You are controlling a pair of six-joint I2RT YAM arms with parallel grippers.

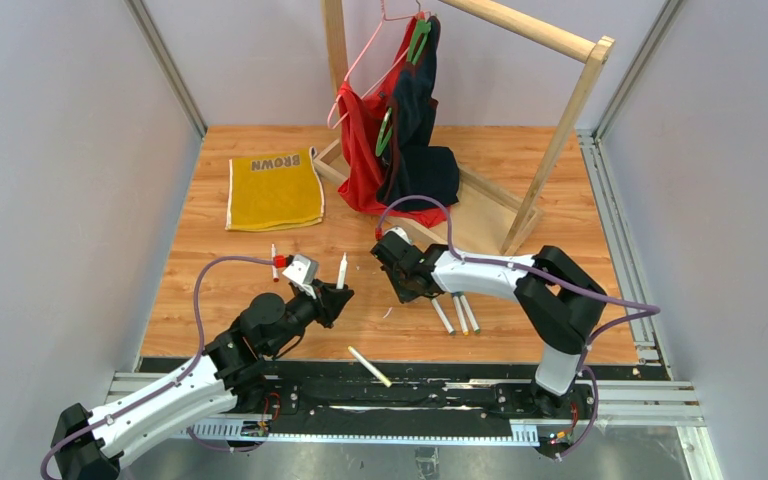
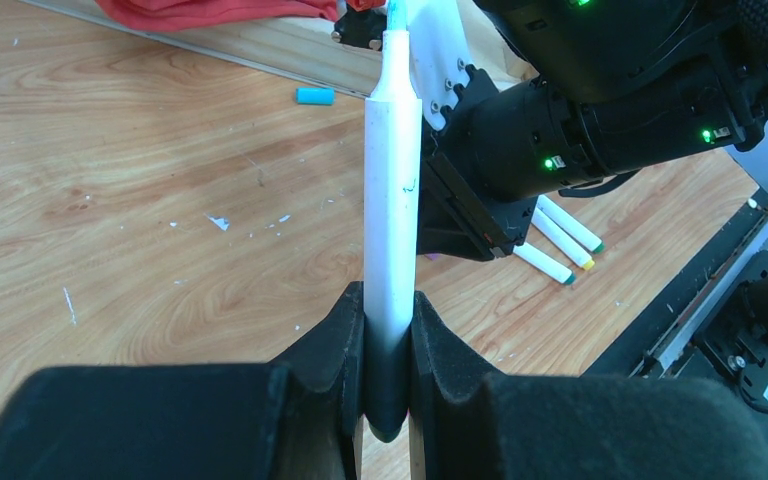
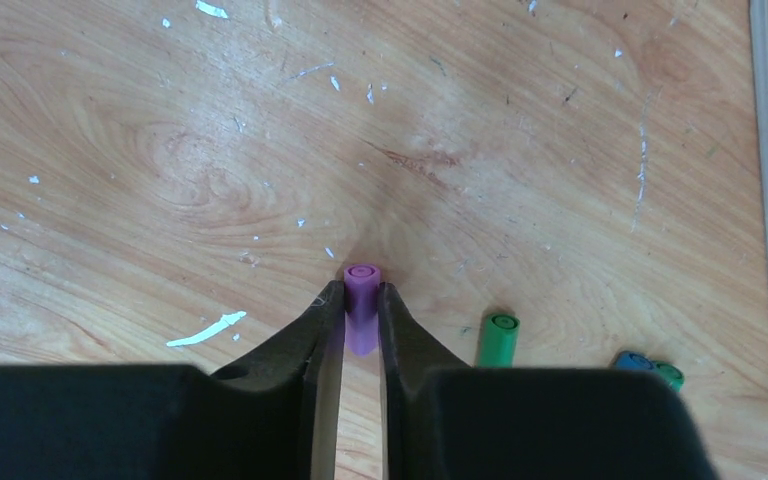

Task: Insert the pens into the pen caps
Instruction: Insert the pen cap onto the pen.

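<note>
Holding white pen (image 2: 392,200) upright in left jaws.

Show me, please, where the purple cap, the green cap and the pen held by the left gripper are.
purple cap (image 3: 362,305): right wrist view, middle of its body.
green cap (image 3: 498,342): right wrist view, middle of its side.
pen (image 2: 392,200): left wrist view, middle of its white barrel.

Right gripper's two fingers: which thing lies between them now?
A small purple plastic pen cap lies there; the right wrist view shows it.
</note>
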